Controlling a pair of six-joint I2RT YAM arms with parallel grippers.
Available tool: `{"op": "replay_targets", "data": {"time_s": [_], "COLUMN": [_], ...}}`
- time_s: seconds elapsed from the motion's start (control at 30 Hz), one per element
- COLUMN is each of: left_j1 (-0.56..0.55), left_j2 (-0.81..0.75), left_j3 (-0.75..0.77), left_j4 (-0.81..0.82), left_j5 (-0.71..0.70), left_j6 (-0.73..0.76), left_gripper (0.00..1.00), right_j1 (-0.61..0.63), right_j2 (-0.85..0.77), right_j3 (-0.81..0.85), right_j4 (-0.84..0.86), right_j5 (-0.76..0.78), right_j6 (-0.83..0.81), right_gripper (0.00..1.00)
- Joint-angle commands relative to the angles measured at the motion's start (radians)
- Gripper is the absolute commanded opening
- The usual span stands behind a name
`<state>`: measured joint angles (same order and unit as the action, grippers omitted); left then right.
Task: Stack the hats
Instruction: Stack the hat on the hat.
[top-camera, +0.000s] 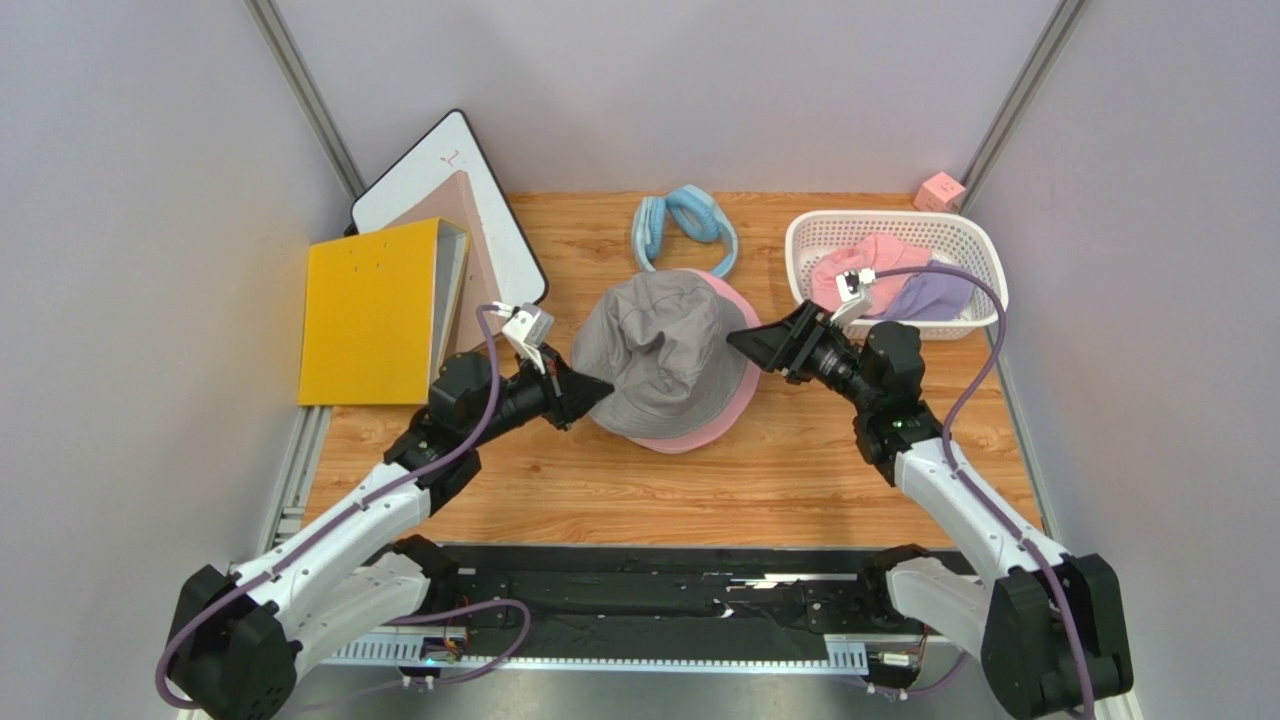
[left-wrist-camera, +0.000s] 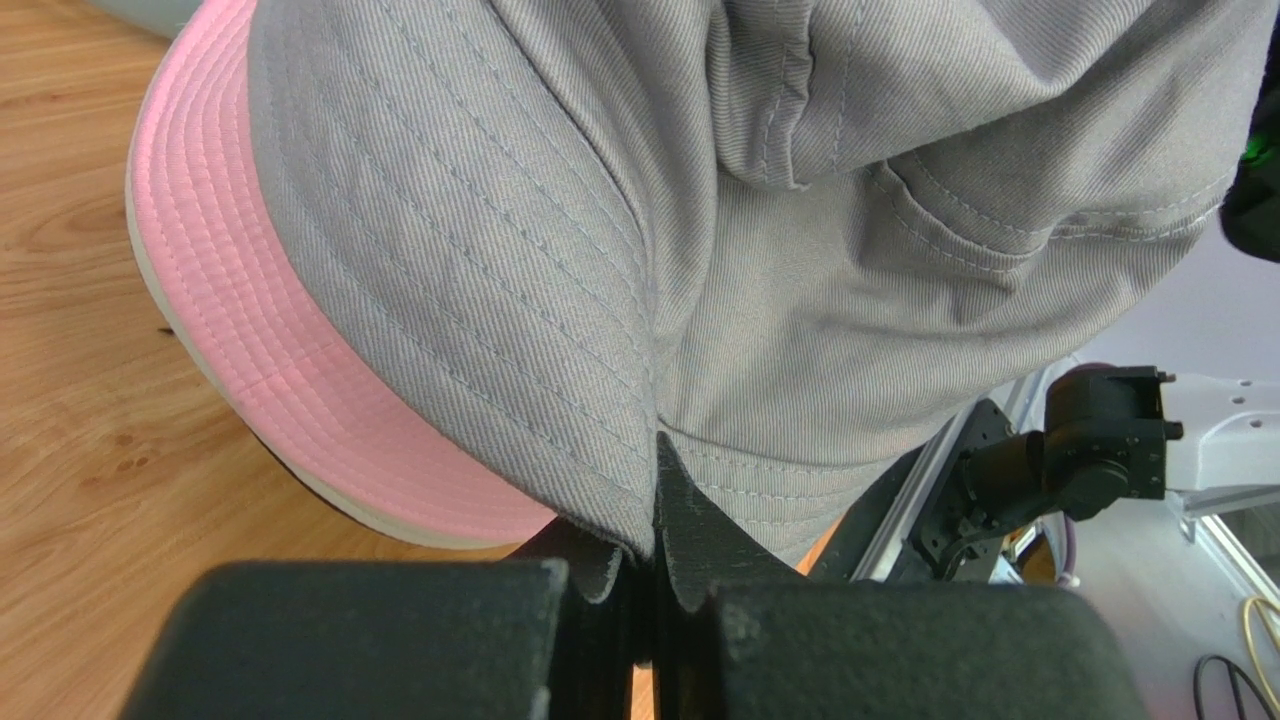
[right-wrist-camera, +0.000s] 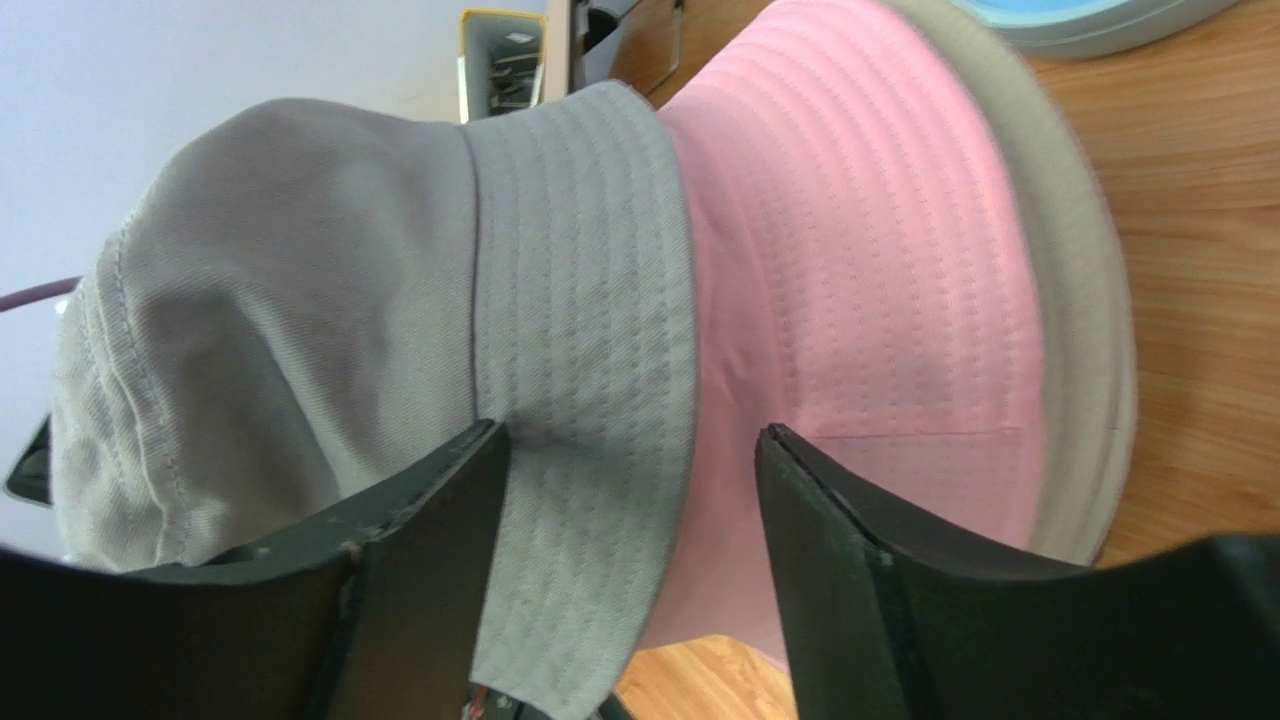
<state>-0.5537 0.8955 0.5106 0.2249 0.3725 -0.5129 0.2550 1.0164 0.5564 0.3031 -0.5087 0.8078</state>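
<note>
Grey hat (top-camera: 661, 348) atop pink hat (top-camera: 718, 426), mid desk (top-camera: 601, 488). Left arm stretched low from near left, left gripper (top-camera: 598, 393) pinching grey hat's brim. Right arm angled in from right, right gripper (top-camera: 741, 341) spread either side of brim.

You have bright, even light from above, and shadows fall soft and short. The top view is sharp. Up close, the grey hat (left-wrist-camera: 601, 225) shows crisp stitching, while the nearest foreground blurs.
</note>
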Motion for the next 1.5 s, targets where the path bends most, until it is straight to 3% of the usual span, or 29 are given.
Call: {"op": "replay_targets", "data": {"time_s": [0.0, 0.07, 0.1, 0.2, 0.27, 0.67, 1.17, 1.47], "left_j1": [0.012, 0.012, 0.014, 0.014, 0.014, 0.014, 0.014, 0.014], "left_j2": [0.0, -0.003, -0.001, -0.01, -0.015, -0.132, 0.181, 0.319], "left_j3": [-0.009, -0.011, -0.012, -0.021, -0.027, -0.127, -0.113, -0.049], "left_j4": [0.001, 0.004, 0.005, 0.019, 0.025, 0.106, 0.232, 0.237], "left_j5": [0.0, 0.003, 0.005, 0.011, 0.022, 0.025, -0.018, -0.066], "left_j6": [0.021, 0.021, 0.019, 0.027, 0.034, 0.027, 0.019, 0.042], "left_gripper": [0.0, 0.0, 0.0, 0.0, 0.0, 0.0, 0.0, 0.0], "right_j1": [-0.005, -0.003, -0.003, -0.003, -0.003, -0.003, -0.003, -0.003], "right_j2": [0.053, 0.066, 0.067, 0.044, 0.027, -0.141, -0.021, 0.138], "right_j3": [-0.013, -0.016, -0.021, -0.036, -0.042, -0.032, 0.011, 0.051], "right_j4": [0.261, 0.284, 0.303, 0.307, 0.298, 0.016, -0.196, -0.184], "right_j5": [-0.138, -0.163, -0.174, -0.178, -0.179, -0.12, 0.088, 0.193], "right_j6": [0.123, 0.136, 0.145, 0.156, 0.159, 0.005, -0.189, -0.231], "right_gripper": [0.57, 0.45, 0.28, 0.07, 0.0, 0.0, 0.0, 0.0]}}
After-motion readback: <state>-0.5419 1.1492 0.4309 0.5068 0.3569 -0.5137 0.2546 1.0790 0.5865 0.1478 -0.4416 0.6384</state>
